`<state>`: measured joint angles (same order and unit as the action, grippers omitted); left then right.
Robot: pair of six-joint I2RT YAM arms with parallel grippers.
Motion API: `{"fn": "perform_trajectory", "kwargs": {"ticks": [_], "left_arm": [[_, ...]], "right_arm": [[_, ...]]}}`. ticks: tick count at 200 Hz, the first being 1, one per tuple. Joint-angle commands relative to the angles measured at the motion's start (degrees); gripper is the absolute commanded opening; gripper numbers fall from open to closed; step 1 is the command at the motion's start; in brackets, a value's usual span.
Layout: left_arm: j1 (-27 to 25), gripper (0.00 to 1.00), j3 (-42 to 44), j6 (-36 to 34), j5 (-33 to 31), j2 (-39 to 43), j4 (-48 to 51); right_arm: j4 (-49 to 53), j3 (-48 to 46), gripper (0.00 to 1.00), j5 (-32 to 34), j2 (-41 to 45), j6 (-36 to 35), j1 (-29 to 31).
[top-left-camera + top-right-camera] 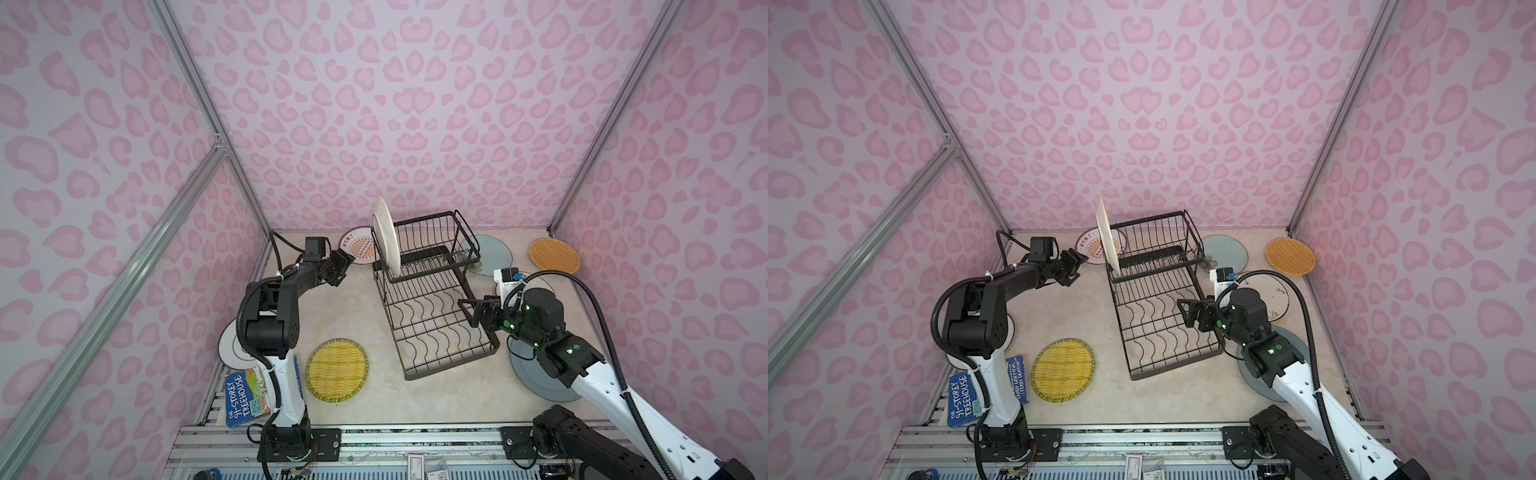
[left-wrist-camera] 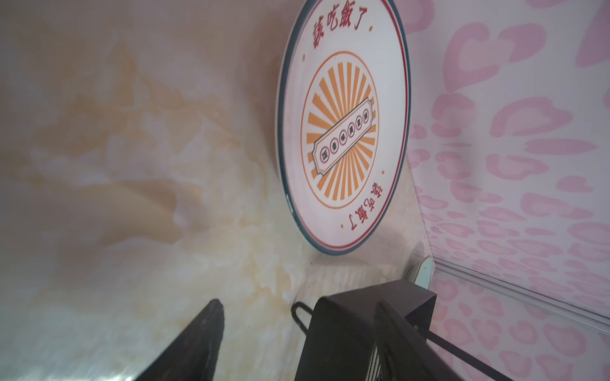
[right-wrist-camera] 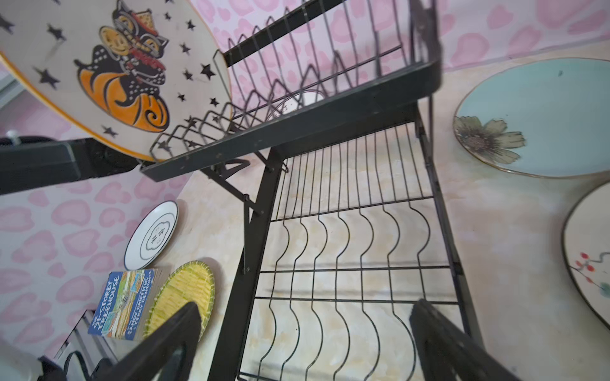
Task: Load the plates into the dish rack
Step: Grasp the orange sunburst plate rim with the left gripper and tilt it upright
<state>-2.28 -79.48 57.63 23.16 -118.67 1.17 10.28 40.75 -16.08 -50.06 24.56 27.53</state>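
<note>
Plates, eight in all, are in view, and one of them is in the black wire dish rack (image 1: 424, 252). This white cat-and-pumpkin plate (image 1: 386, 237), printed with black stars, stands on edge at the end of the raised basket tier nearest the left arm and leans slightly.

The other seven lie flat on the beige marble-look tabletop (image 1: 353, 324):
- A white sunburst plate (image 2: 343, 132) with orange rays and red characters sits by the back wall, just beyond the left gripper (image 1: 345, 268).
- A yellow woven-look plate (image 1: 337, 370) lies near the left arm's base, beside a blue paperback book (image 1: 243, 395).
- A white black-rimmed plate (image 3: 152, 240) lies partly under the left arm.
- A pale blue flowered plate (image 3: 534, 118) sits behind the rack's right side.
- An orange woven-look plate (image 1: 555, 255) lies in the far right corner.
- A white red-berry plate (image 1: 1273, 299) lies partly under the right arm.
- A large plain grey-blue plate (image 1: 536, 382) also lies partly under the right arm.

The left gripper's fingers stand apart with bare tabletop showing between them. It holds nothing and sits near the upright plate without touching it.

The right gripper (image 1: 467, 311) hovers over the rack's long lower tray with wavy wire dividers. Its jaws are spread wide and hold nothing.
</note>
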Motion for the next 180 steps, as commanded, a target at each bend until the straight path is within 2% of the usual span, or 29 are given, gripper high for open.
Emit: {"fn": "perform_trajectory", "kwargs": {"ticks": [1,41,80,137,154,180], "left_arm": [[0.26,0.73,-4.22,1.61,0.7,-4.24,-1.78],[0.48,0.64,-11.03,1.94,0.75,-10.39,-1.45],[0.84,0.54,-14.65,3.06,0.75,-14.5,-1.85],[1.05,0.45,-17.81,4.57,1.14,-18.81,-3.63],[1.06,0.37,-18.0,5.91,1.51,-19.92,-4.9],[1.26,0.11,-16.33,9.29,3.35,-20.73,-10.18]], "right_arm": [[0.39,1.08,0.98,0.87,-0.82,-3.42,1.8],[1.56,2.46,0.98,-0.06,-1.2,-3.88,2.36],[2.61,2.88,0.98,0.24,-1.17,-4.08,2.37],[4.08,4.15,0.98,-0.09,-1.86,-4.27,2.4],[4.31,4.25,0.98,-0.4,-1.82,-4.25,2.41],[5.16,4.77,0.98,0.04,-1.52,-4.06,2.43]]}}
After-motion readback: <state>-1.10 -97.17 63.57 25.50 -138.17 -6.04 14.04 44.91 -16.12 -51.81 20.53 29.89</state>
